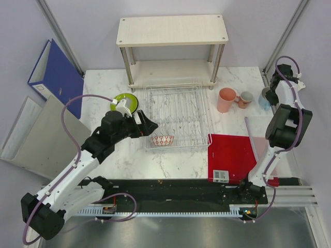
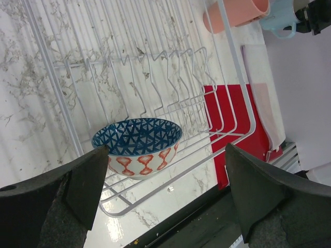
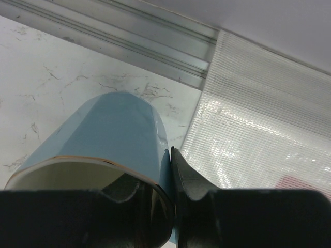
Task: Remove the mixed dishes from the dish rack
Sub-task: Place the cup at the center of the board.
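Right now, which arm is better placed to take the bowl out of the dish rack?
Left. The left gripper is open right beside the small bowl at the near edge of the dish rack. The right gripper is shut on the light blue cup, well to the rack's right.

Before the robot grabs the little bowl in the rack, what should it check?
1. Left jaws open: ok, spread wide.
2. Small bowl upright in the dish rack: not ok, tipped on its side by the near edge.
3. Bowl centred between the left jaws: not ok, it sits off to one side of the gap.
4. Way in free of the rack's upright wires: cannot tell; they stand right behind the bowl.
5. Right jaws gripping the light blue cup: ok, clamped on its wall.
6. Cup resting on the table: cannot tell.
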